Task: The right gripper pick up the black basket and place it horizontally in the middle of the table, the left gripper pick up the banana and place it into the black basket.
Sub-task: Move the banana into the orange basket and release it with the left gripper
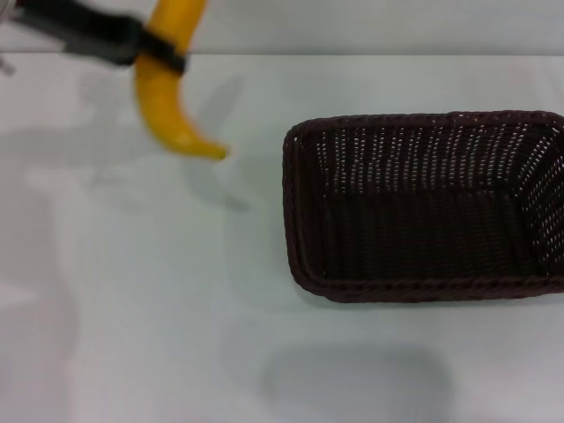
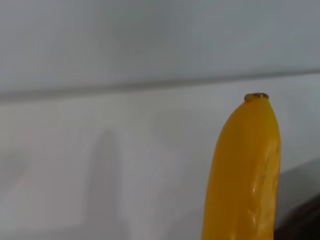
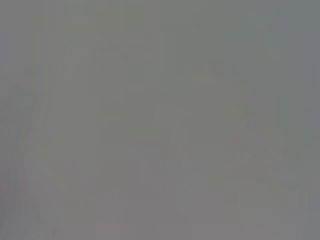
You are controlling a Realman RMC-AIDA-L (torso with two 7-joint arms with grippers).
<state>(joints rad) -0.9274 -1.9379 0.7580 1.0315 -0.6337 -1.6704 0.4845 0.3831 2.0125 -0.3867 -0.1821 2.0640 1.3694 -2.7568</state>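
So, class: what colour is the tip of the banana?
Dark brown on the yellow banana; the left wrist view shows it best.

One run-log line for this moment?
left hand: letting go of banana, lifted | black basket: on table, empty | right hand: unseen

Soft even light, faint shadows on the table (image 1: pixel 132 335), overall blur.

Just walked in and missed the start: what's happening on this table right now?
The left gripper is letting go of the banana in the air over the far left of the table, its lower tip pointing toward the black basket. The basket sits on the table to the right with nothing in it. The right gripper is out of sight.
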